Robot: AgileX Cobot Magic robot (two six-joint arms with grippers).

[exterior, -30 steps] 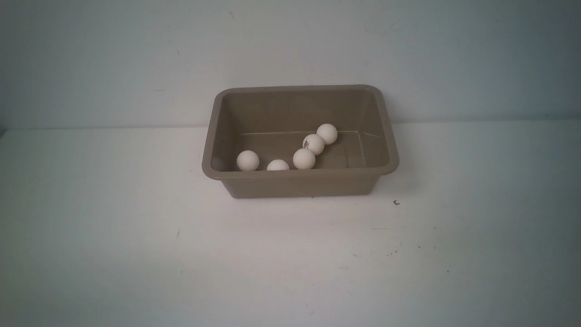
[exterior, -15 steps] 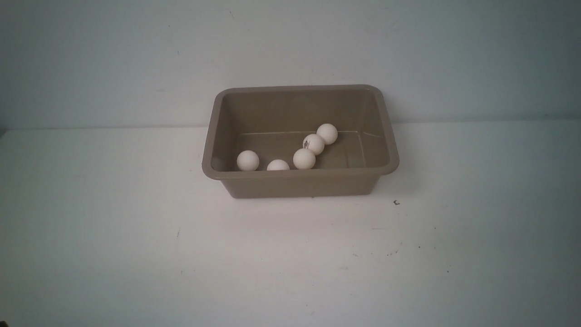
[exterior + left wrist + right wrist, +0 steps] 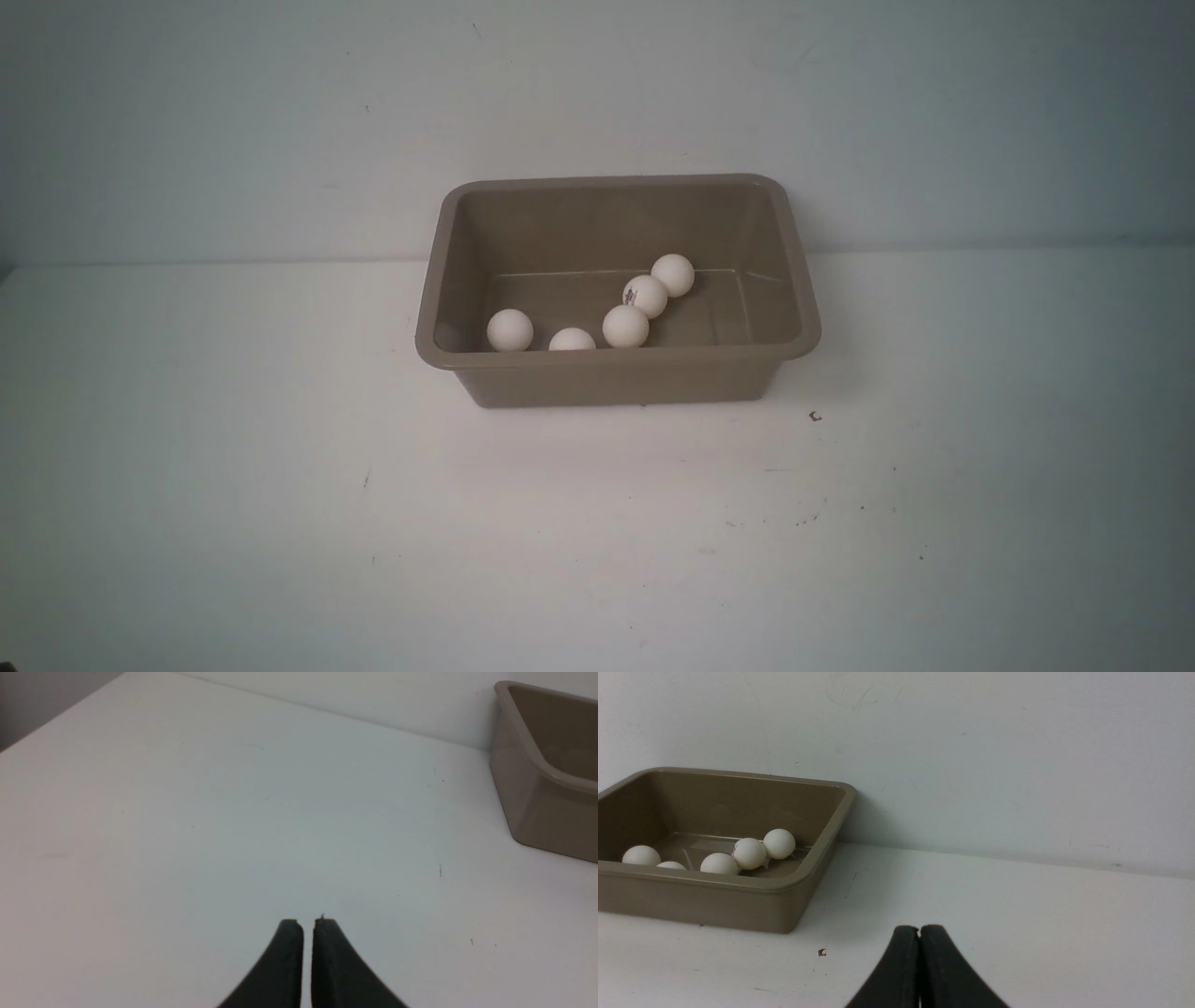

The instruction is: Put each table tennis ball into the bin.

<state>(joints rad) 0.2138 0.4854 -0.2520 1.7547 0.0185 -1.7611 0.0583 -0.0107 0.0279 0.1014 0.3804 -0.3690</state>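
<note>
White bench [image 3: 233, 523] and pale wall are seen; nothing has shifted over the last second, so the task is judged complete. All five small matte white table tennis balls [image 3: 625, 326] are held in the rectangular taupe-brown plastic bin [image 3: 616, 378]. Left end effector [image 3: 308, 924] and right end effector [image 3: 919, 929] are closed, empty, well apart from the bin.

Dim, soft overhead light; dark vignetted corners; faint shadow beside bin [image 3: 616, 383]; slight overall softness.
</note>
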